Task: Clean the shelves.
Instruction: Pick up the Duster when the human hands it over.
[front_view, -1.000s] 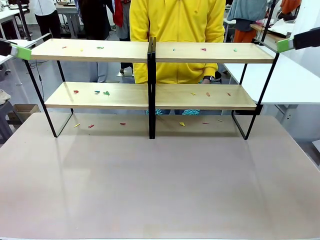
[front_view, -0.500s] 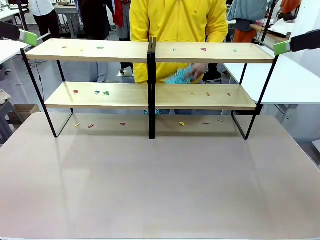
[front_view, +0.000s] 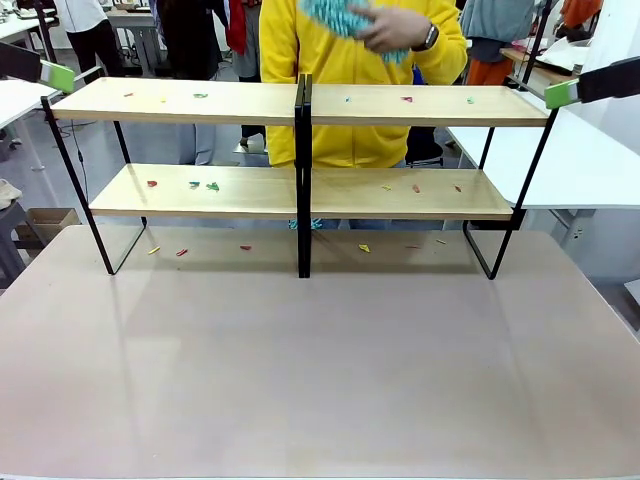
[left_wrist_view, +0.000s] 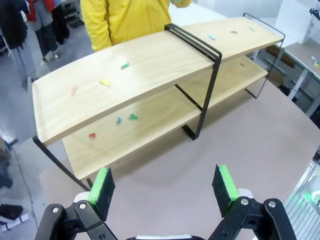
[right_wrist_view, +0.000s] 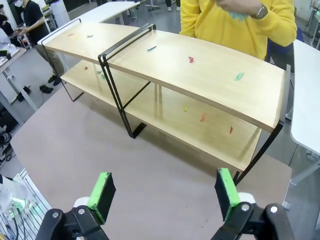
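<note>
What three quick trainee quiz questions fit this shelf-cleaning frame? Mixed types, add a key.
1. True or false: both grippers are shut on a cloth.
2. Where is the teal duster? A) on a lower board B) in the person's hand C) on the table
3. Fill in: coloured scraps lie on the shelves and on the ___ beneath them.
Key: 1 false, the left gripper and right gripper stand open and empty. 2 B. 3 table.
</note>
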